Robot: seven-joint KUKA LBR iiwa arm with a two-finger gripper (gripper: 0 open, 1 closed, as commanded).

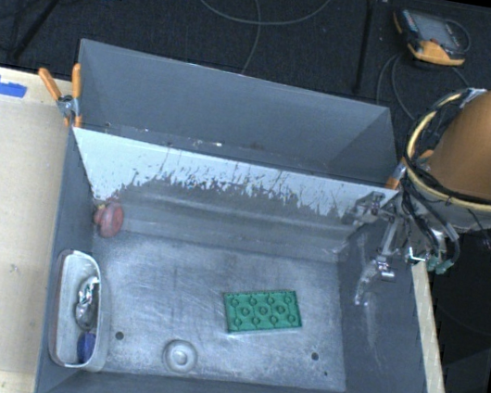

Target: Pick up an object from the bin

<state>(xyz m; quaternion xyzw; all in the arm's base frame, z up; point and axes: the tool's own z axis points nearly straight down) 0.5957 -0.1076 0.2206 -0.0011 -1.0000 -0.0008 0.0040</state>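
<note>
The gripper [370,277] hangs at the right side of the grey metal bin [239,124], close to the right wall and above a bare part of the floor. Above it sits the arm's round orange cover [486,139] with dark cables around it. Whether the gripper is open or closed I cannot tell, and I also cannot tell if it has hold of anything. The thing nearest to it is a flat green building plate with studs [263,312], which lies on the floor to the left of the gripper and a little nearer to the front wall, apart from it. Further left and near the front wall lies a small round metal disc [181,355]. Well apart, at the far left, a small pink lump [110,219] rests near the left wall, and in front of it lies an oblong silver tin [80,310] in the front left corner.
</note>
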